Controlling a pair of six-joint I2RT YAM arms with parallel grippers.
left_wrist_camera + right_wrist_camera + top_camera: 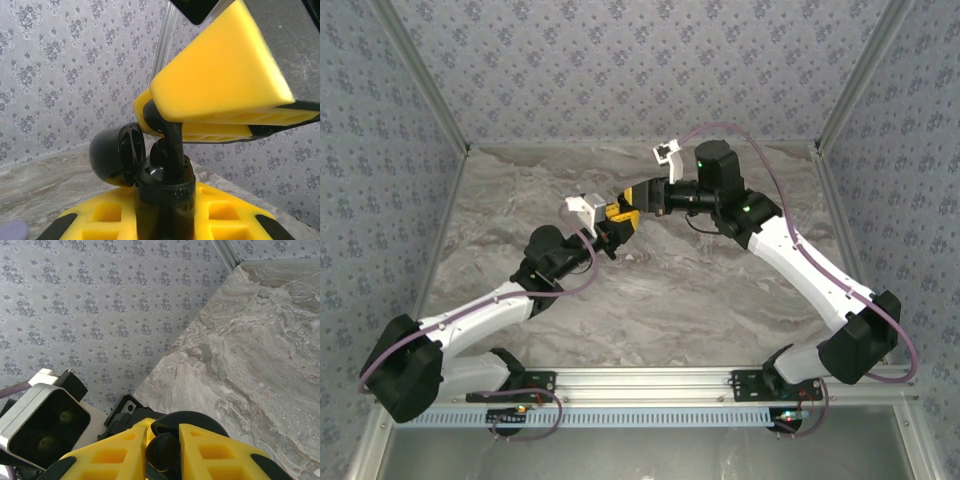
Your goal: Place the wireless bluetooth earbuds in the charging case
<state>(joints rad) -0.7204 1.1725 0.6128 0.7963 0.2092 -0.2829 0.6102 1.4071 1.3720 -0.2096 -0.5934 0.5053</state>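
Note:
My left gripper (165, 222) is shut on the black charging case (165, 192), held upright above the table with its round lid (116, 155) swung open to the left. A small black curved piece (172, 142) stands in the case's mouth, and my right gripper (164, 452) is part open around its top end (161, 450). In the top view the two grippers meet mid-table, the left (609, 240) under the right (623, 215). A bit of the arm's pale-lilac cable shows at the corner of the left wrist view, cropped; the second earbud is out of view.
The marble table (700, 290) is bare around both arms. Patterned walls close off the left, back (640, 60) and right sides. The left arm's white wrist camera (45, 422) sits close beside the right fingers.

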